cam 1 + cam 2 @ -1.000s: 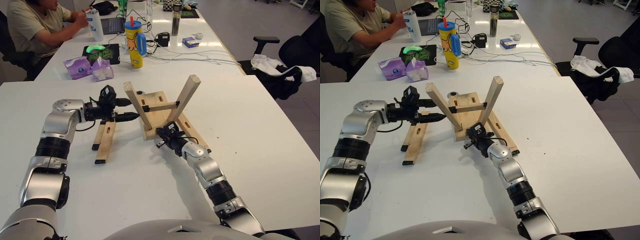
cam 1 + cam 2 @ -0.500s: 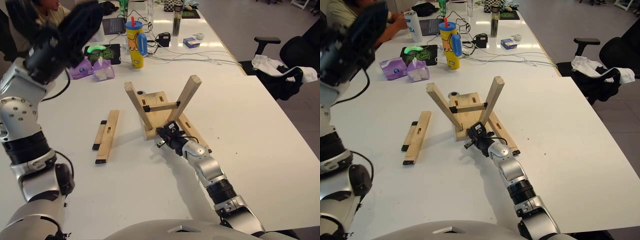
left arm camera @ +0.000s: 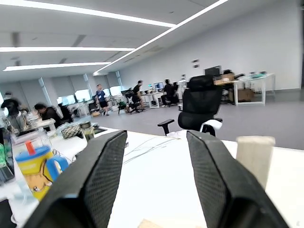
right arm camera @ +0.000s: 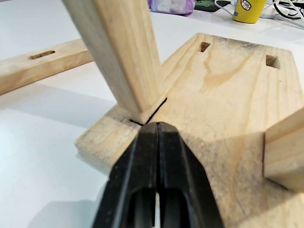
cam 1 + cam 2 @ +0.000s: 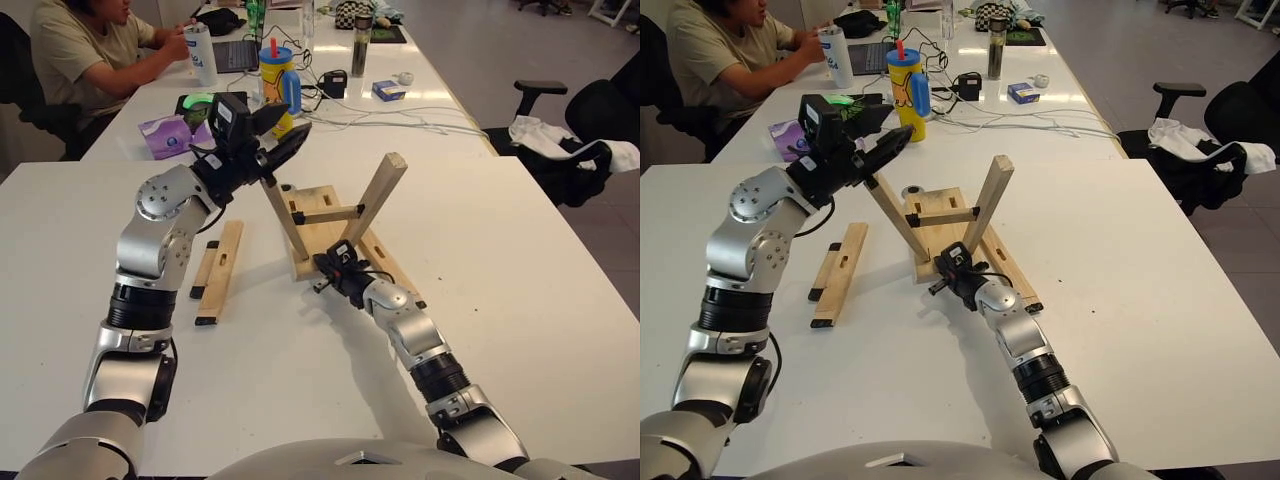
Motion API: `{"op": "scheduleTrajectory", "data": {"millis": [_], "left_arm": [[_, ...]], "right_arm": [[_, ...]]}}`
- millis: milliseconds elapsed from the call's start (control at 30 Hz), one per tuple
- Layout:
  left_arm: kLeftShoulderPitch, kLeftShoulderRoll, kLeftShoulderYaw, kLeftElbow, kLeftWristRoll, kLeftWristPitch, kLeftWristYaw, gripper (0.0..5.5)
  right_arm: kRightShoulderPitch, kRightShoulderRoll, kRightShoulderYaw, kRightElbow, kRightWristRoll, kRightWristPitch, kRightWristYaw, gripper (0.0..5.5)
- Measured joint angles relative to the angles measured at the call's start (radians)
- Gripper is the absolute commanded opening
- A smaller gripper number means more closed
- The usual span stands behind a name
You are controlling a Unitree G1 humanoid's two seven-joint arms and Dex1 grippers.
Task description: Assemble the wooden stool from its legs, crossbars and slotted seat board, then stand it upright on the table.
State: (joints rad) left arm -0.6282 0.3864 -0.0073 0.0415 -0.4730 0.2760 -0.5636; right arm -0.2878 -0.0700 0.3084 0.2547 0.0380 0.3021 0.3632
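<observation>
Left pincer (image 5: 285, 128) spread, swung down from upper left to the top of the tilted leg (image 5: 283, 215) at centre; right pincer (image 4: 158, 130) pressed together at the seat board (image 5: 318, 198), loose leg pair (image 5: 218, 270) lying unfitted on the worktop (image 5: 500, 250).

Two splayed legs (image 5: 283, 218) and the crossbar (image 5: 325, 213) joining them are standing in the way above the seat board (image 5: 322, 238), loose legs (image 5: 220, 268) are lying at its 9 o'clock, and bare table (image 5: 520, 260) is stretching open at its 3 o'clock.
</observation>
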Motion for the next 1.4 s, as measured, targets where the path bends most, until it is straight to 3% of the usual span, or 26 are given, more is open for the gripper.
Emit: {"op": "scheduleTrajectory", "data": {"millis": [133,233,333,500,700,933,1067,1200,1400], "left_arm": [[-0.073,-0.019,0.132,-0.052,-0.133,0.067,0.063,2.34],[-0.266,-0.021,0.237,-0.141,-0.255,0.084,0.147,2.34],[-0.362,-0.044,0.236,-0.201,-0.278,0.098,0.204,2.34],[-0.017,-0.129,-0.004,-0.080,-0.126,0.178,0.259,2.34],[0.045,-0.149,-0.117,-0.172,0.058,0.111,0.359,2.34],[0.022,-0.209,-0.040,-0.154,0.180,0.047,0.486,2.34],[0.069,-0.175,0.060,-0.376,0.288,0.028,0.594,2.34],[0.339,-0.146,0.104,-0.519,0.379,0.093,0.635,2.34],[0.663,-0.150,0.027,-0.528,0.421,0.157,0.590,2.34]], "right_arm": [[-0.006,0.007,0.002,0.000,0.001,-0.004,0.002,0.00],[-0.009,0.007,0.002,0.002,0.001,-0.005,0.002,0.00],[-0.009,0.007,-0.001,0.013,0.001,-0.006,-0.001,0.00],[-0.020,0.012,0.000,0.011,0.002,-0.027,0.004,0.00],[-0.016,0.009,-0.010,0.029,0.002,-0.020,0.001,0.00],[-0.020,0.013,-0.011,0.033,0.005,-0.018,0.003,0.00],[-0.017,0.014,-0.018,0.024,0.011,-0.017,0.010,0.00],[0.021,0.023,-0.042,-0.032,0.042,-0.013,0.012,0.00],[0.020,0.053,-0.042,-0.067,0.046,0.039,-0.006,0.00]]}}
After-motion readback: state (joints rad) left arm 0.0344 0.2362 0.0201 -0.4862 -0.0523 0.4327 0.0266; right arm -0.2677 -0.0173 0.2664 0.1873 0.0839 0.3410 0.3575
